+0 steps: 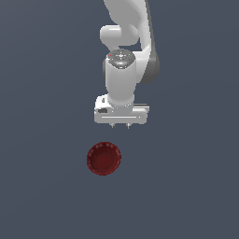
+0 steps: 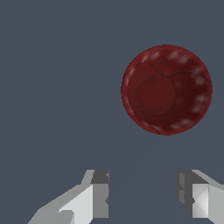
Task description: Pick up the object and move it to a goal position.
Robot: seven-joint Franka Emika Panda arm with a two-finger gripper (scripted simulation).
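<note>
So the gripper [image 1: 121, 125] hangs with its fingers [image 2: 101, 194] spread wide and holding nothing, the red bowl [image 1: 103, 158] sits on the counter [image 1: 42, 186] off to one side, so I'd center over it before dropping.

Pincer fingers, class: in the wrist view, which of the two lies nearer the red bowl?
The brighter white finger sits almost under the bowl. The greyer finger is well off to the side. The open pincer touches nothing.

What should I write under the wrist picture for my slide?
Open tool hovering off to one side of the dark red bowl, nothing held between its fingers.
</note>
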